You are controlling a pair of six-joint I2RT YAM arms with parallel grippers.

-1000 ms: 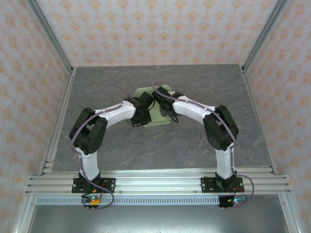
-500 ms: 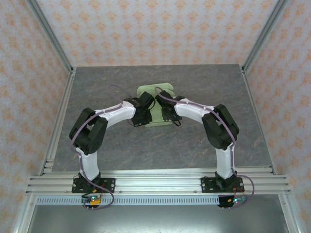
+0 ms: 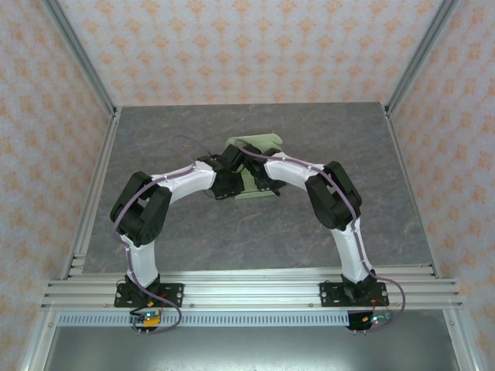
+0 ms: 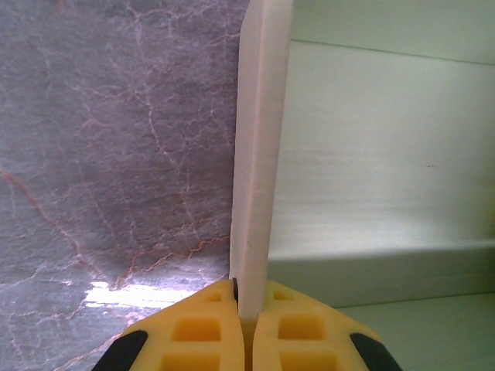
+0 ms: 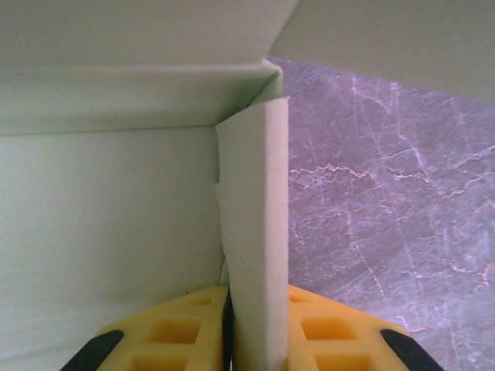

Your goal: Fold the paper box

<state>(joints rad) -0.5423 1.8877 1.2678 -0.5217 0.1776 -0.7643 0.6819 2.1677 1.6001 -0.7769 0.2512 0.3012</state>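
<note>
From above, you have the grey marbled worktop (image 3: 178, 232) with both arms bent inward over its middle. Your left arm (image 3: 182, 180) reaches in from the left and your right arm (image 3: 298, 171) from the right, and their wrists meet over the paper box (image 3: 261, 144). The box lies near the centre of the worktop, somewhat toward the far side. It is pale green card, mostly covered by the two wrists. One flap shows beyond them on the far side, and a strip of card shows on the near side.

In your left wrist view, the left fingers (image 4: 197, 332) are closed on a side wall of the box (image 4: 371, 154). That wall stands upright and you see it edge-on, running straight up from between the two yellow pads. The box's floor and a low inner wall spread out to the right of it. Bare worktop (image 4: 116, 154) lies to the left.

In your right wrist view, the right fingers (image 5: 182, 328) are closing on a folded flap of card, with a yellow pad on each side. The flap rises upright between them and meets the corner where two walls of the box (image 5: 100, 232) join. The inside of the box is to the left of the flap, and the worktop (image 5: 387, 193) is to the right. Another panel of card overhangs the top right corner of that view.
</note>
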